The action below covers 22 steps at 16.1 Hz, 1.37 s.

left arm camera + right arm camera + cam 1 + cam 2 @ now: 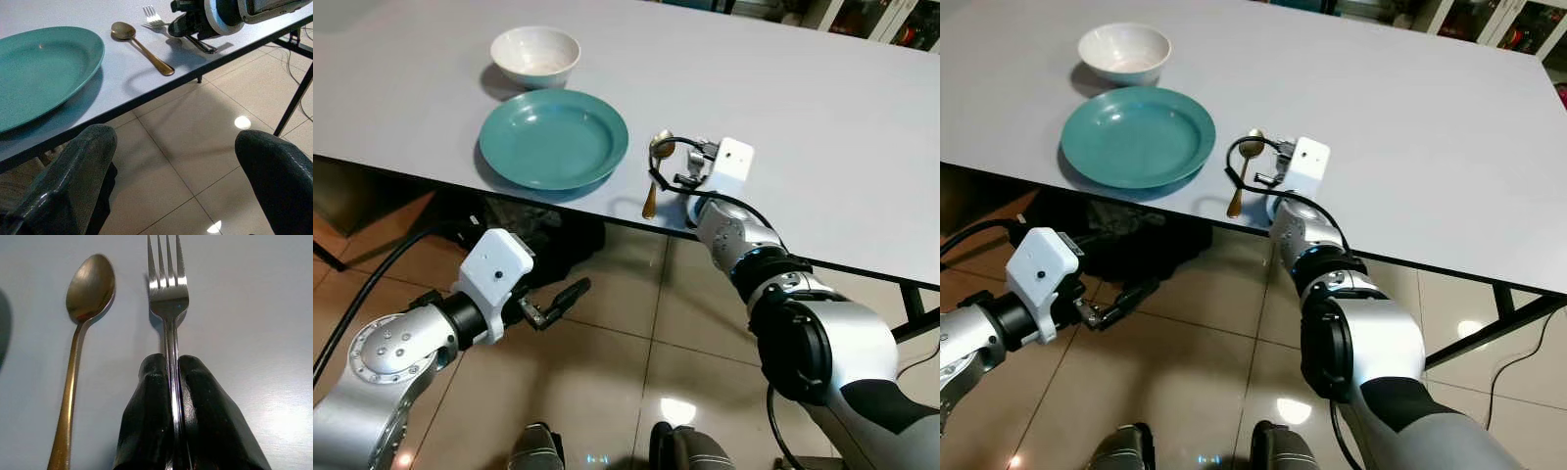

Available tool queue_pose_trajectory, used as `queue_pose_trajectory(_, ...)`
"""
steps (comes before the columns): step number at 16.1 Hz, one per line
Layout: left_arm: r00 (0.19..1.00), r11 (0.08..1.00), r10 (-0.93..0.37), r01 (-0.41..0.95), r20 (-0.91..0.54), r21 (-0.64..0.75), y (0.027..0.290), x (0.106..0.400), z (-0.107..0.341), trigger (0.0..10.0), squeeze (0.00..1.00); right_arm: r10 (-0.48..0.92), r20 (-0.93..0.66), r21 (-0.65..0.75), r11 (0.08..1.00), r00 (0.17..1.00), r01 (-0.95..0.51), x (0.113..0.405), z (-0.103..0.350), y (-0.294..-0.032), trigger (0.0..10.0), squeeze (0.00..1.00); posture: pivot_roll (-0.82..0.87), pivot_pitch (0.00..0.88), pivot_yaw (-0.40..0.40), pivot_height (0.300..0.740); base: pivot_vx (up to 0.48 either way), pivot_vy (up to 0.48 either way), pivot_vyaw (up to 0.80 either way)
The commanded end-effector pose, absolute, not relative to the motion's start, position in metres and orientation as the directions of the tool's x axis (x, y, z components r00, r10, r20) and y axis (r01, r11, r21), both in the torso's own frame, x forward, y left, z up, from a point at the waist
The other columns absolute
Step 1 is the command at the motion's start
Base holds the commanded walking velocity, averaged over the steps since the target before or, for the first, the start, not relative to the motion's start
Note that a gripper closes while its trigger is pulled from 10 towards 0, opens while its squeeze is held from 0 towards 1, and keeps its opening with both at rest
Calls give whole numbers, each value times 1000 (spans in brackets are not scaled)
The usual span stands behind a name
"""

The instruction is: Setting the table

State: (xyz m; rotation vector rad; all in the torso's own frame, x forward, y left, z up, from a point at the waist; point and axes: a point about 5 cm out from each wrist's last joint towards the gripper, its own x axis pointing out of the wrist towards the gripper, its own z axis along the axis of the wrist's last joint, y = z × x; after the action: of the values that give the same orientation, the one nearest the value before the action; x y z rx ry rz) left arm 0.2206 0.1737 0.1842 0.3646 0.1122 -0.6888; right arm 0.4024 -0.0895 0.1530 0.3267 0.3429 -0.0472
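From the head views the fork (168, 289) is largely hidden behind the right gripper (171, 382). Its silver handle is seen pinched between the black fingers (146, 421), with the tines projecting beyond the fingertips, low over the table (822, 108). A gold spoon (78, 333) is laid just beside the fork, between it and the green plate (553, 137). A white bowl (535, 54) is set behind the plate. The left gripper (553, 305) is held below the table edge, jaws spread.

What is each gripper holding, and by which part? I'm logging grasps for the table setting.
The right gripper pinches a silver fork by its handle, just behind the tines, beside the gold spoon. The left gripper holds nothing.
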Motion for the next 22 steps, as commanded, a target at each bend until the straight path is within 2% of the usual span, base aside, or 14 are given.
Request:
queue_pose_trajectory(1, 766, 706, -606, 642, -213, 299, 174, 216, 189, 10000, 0, 2, -326, 309, 945, 946, 105, 404, 157, -89, 10000, 0, 145, 244, -87, 740, 0, 0, 0)
queue_pose_trajectory(9, 765, 710, -606, 643, -216, 286, 169, 209, 191, 10000, 0, 13, -316, 340, 935, 949, 101, 405, 162, -83, 10000, 0, 154, 260, -98, 740, 0, 0, 0)
queue_pose_trajectory(10, 767, 712, -604, 641, -216, 287, 169, 209, 191, 10000, 0, 25, -310, 345, 934, 950, 88, 405, 163, -82, 10000, 573, 156, 259, -101, 740, 0, 0, 0)
queue_pose_trajectory(11, 770, 714, -601, 638, -215, 288, 170, 210, 191, 10000, 0, 41, -303, 352, 933, 952, 72, 405, 165, -80, 10000, 1000, 158, 253, -101, 740, 0, 0, 0)
queue_pose_trajectory(16, 788, 726, -584, 614, -195, 309, 172, 220, 194, 10000, 0, 51, -258, 334, 942, 965, 39, 408, 175, -76, 10000, 1000, 155, 215, -100, 740, 0, 0, 0)
queue_pose_trajectory(17, 799, 731, -569, 599, -193, 326, 174, 222, 195, 10000, 0, 36, -251, 314, 948, 967, 46, 409, 178, -77, 10000, 929, 151, 208, -99, 740, 0, 0, 0)
queue_pose_trajectory(18, 827, 754, -527, 561, -196, 341, 177, 233, 193, 10000, 0, 5, -217, 271, 961, 976, 56, 411, 186, -80, 10000, 0, 138, 172, -95, 740, 0, 0, 0)
queue_pose_trajectory(20, 861, 789, -473, 509, -190, 343, 178, 246, 191, 10000, 0, 2, -117, 226, 974, 993, 25, 415, 201, -86, 10000, 0, 126, 117, -97, 740, 0, 240, 0)
queue_pose_trajectory(21, 870, 796, -456, 493, -187, 351, 178, 248, 190, 10000, 0, 6, -83, 196, 981, 997, 11, 416, 206, -87, 10000, 0, 126, 117, -97, 740, 0, 480, 0)
queue_pose_trajectory(22, 915, 843, -378, 403, -141, 357, 179, 259, 190, 10000, 0, 45, -5, 175, 984, 999, -43, 416, 211, -93, 10000, 0, 90, 73, -94, 740, 0, 480, 0)
